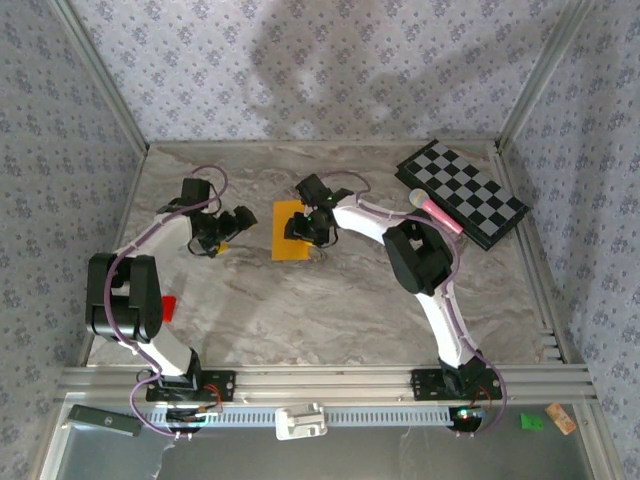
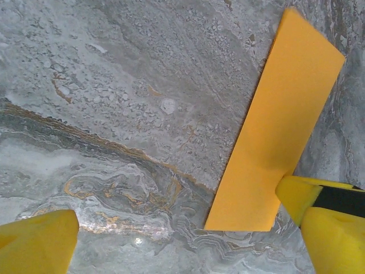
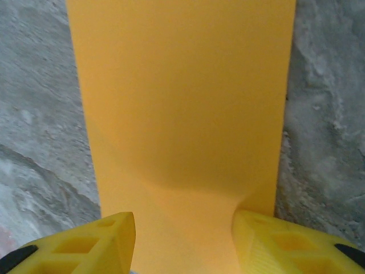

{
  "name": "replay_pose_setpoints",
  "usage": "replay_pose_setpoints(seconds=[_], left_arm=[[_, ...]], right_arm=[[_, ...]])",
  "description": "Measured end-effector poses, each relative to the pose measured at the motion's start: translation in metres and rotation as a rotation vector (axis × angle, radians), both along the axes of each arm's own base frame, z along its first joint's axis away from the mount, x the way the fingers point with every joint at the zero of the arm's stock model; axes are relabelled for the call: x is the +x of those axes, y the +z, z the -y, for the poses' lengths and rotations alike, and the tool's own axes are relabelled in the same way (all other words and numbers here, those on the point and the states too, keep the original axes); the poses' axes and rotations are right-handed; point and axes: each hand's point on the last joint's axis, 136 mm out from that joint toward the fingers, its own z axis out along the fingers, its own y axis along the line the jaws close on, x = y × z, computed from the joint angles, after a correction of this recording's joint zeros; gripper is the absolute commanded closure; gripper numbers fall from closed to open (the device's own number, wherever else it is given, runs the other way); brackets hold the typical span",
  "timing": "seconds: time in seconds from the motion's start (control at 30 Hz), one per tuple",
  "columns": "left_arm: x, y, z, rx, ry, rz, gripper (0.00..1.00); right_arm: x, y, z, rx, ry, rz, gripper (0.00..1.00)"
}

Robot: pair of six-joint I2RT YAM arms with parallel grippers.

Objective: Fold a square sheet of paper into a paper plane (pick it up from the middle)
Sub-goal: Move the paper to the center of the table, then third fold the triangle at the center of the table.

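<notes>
Marble worktop [image 1: 330, 310], patterned walls [image 1: 300, 70]. Left fingers [image 2: 328, 228] spread wide, at nine o'clock of the square sheet of paper [image 1: 289, 232] (lying mid-worktop, apparently folded narrow). Right fingers [image 3: 108, 240] half-closed astride it at three o'clock; grip undetermined. Recommend: pinch centrally, lift slowly, avoid stray creases.

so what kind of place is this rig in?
Looks like an enclosed lab test cell, not a real room: a marble-look tabletop boxed in by patterned walls on an aluminium frame, with a checkered board lying at the back right.
</notes>
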Motion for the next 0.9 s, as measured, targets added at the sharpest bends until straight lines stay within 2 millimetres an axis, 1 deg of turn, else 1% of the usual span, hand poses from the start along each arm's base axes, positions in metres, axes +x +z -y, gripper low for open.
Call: replay_pose_setpoints(seconds=[0.17, 0.2, 0.3, 0.37, 0.47, 0.53, 0.67, 0.73, 0.83, 0.9], left_arm=[[-0.002, 0.004, 0.01, -0.054, -0.024, -0.002, 0.02], [-0.002, 0.005, 0.013, -0.068, -0.03, -0.003, 0.02], [-0.007, 0.004, 0.023, -0.1, -0.048, -0.013, 0.02], [-0.015, 0.0, 0.035, -0.121, -0.072, -0.034, 0.01], [-0.031, -0.007, 0.056, -0.145, -0.105, -0.078, 0.01], [-0.041, -0.011, 0.069, -0.16, -0.125, -0.103, 0.01], [-0.056, -0.017, 0.094, -0.188, -0.145, -0.14, 0.02], [-0.061, -0.018, 0.103, -0.202, -0.143, -0.151, 0.03], [-0.065, -0.02, 0.114, -0.223, -0.131, -0.163, 0.08], [-0.067, -0.021, 0.119, -0.233, -0.123, -0.168, 0.12]], right_arm=[[-0.005, -0.002, 0.009, -0.005, 0.029, 0.006, 0.51], [-0.01, -0.002, 0.014, -0.01, 0.034, 0.005, 0.51], [-0.035, -0.003, 0.038, -0.035, 0.055, -0.013, 0.49], [-0.05, -0.003, 0.055, -0.056, 0.066, -0.026, 0.49], [-0.06, -0.002, 0.068, -0.053, 0.062, -0.041, 0.5], [-0.058, 0.002, 0.071, -0.032, 0.054, -0.036, 0.5], [-0.042, 0.017, 0.069, 0.012, 0.034, 0.022, 0.51], [-0.035, 0.023, 0.067, 0.026, 0.028, 0.042, 0.53], [-0.028, 0.028, 0.064, 0.037, 0.023, 0.058, 0.53], [-0.025, 0.025, 0.063, 0.038, 0.022, 0.059, 0.53]])
